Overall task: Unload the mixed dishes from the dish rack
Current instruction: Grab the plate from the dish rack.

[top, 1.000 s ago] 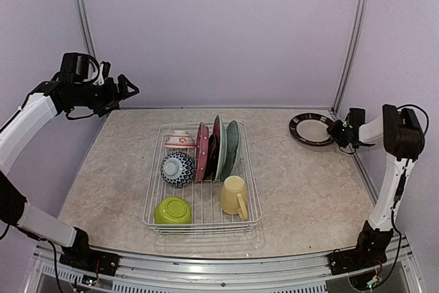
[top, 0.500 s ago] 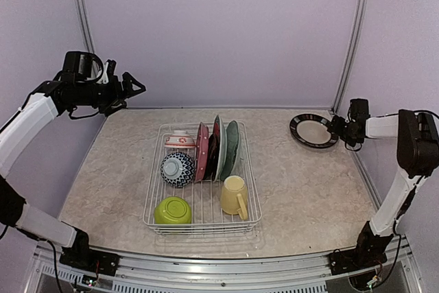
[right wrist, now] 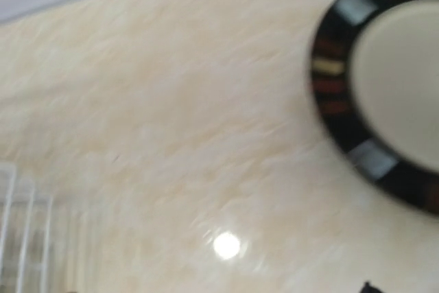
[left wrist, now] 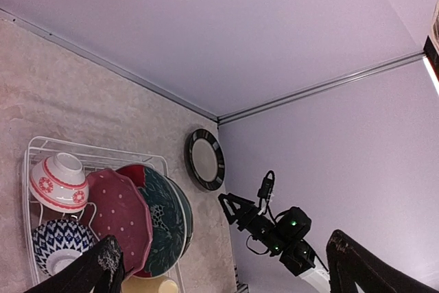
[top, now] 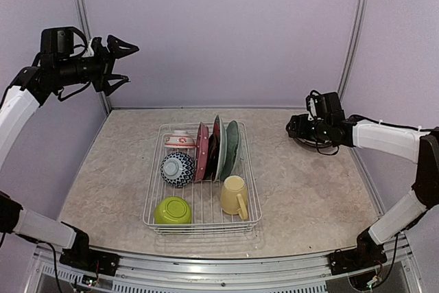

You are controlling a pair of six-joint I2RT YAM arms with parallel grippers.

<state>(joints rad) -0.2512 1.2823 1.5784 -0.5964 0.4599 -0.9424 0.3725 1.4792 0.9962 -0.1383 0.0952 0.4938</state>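
The white wire dish rack [top: 203, 224] sat in the middle of the surface [top: 309, 190]. It held a lime green bowl [top: 172, 210] and a pale yellow mug [top: 234, 195] at its near end, a blue-patterned bowl [top: 178, 169] and a red-white bowl [top: 180, 139] on its left, and a pink dotted plate [top: 201, 152] and a dark green plate [top: 232, 147] standing on edge. The left gripper [top: 125, 64] hung high at the far left, jaws wide and empty. The right gripper [top: 293, 129], also spread and empty, hovered near a black-rimmed plate [left wrist: 205, 159] lying flat.
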